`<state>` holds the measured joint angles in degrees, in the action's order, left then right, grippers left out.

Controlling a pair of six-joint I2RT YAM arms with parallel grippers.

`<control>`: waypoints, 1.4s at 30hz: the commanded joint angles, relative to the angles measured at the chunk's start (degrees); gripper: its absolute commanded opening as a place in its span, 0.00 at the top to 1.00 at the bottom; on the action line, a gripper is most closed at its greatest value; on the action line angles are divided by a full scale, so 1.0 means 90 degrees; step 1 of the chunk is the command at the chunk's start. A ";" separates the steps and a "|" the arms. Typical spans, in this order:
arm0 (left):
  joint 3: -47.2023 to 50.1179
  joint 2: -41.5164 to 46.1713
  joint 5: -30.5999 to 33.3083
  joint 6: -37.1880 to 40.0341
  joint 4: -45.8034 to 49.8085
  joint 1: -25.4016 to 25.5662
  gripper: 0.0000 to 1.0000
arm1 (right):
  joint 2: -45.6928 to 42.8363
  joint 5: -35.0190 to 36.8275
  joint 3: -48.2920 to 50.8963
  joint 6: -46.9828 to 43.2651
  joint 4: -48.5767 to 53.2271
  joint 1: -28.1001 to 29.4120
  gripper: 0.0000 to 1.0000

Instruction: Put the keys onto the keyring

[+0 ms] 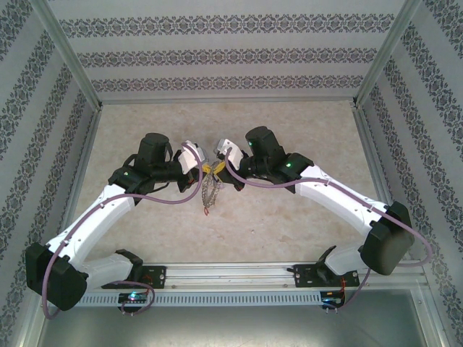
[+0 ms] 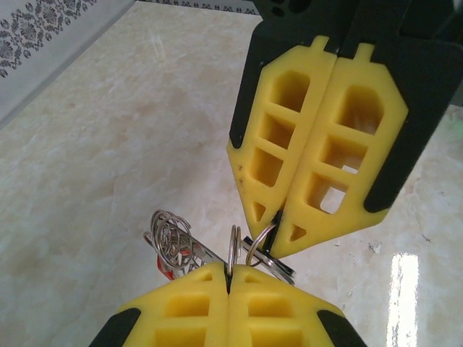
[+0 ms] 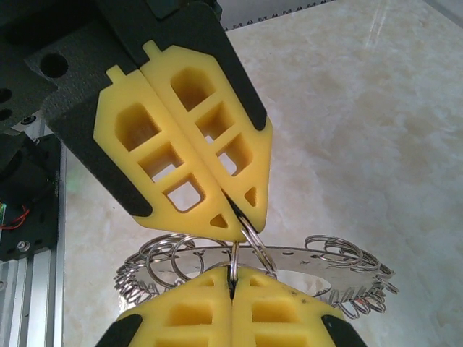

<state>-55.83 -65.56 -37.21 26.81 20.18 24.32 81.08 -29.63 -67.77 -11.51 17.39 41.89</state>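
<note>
Both grippers meet tip to tip above the middle of the table. My left gripper [image 1: 203, 170] [image 2: 230, 273] is shut on a small split ring [image 2: 233, 249]. My right gripper [image 1: 218, 165] [image 3: 231, 280] is shut on another small ring [image 3: 235, 262]. The two rings cross each other. The keyring [image 3: 307, 259] [image 1: 210, 194] is a flat silvery doughnut fringed with several wire loops, and it hangs just under the fingertips. Of the keys, a red tag [image 2: 168, 270] peeks from under the loops, and a dark flat piece [image 2: 281, 267] lies by the right gripper's ring.
Pale marbled tabletop [image 1: 304, 231] lies all round. Metal frame posts and patterned walls [image 1: 217, 58] enclose it on three sides. A rail [image 1: 231, 278] with the arm bases runs along the near edge. Purple cables [image 1: 181, 199] loop off both arms.
</note>
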 commanded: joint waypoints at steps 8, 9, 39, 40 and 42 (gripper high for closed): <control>-0.0032 0.0028 -0.0170 -0.0077 -0.0338 0.0045 1.00 | 0.0003 -0.0068 -0.0116 0.0385 -0.0267 0.0064 1.00; -0.0034 0.0029 -0.0181 -0.0078 -0.0338 0.0045 1.00 | 0.0017 -0.0077 -0.0118 0.0414 -0.0268 0.0068 1.00; -0.0030 0.0048 -0.0201 -0.0010 -0.0319 0.0051 1.00 | 0.0114 0.0570 -0.0356 0.1350 -0.0514 0.0375 1.00; -0.0035 0.0045 -0.0201 -0.0018 -0.0314 0.0051 1.00 | 0.0098 0.0522 -0.0351 0.1318 -0.0541 0.0389 1.00; -0.0040 0.0035 -0.0192 -0.0035 -0.0314 0.0051 1.00 | 0.0050 0.0389 -0.0334 0.1157 -0.0584 0.0423 1.00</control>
<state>-55.83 -66.15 -35.27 26.57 20.21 24.25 82.30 -23.64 -68.99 -1.17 16.78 44.29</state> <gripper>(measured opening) 0.060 0.039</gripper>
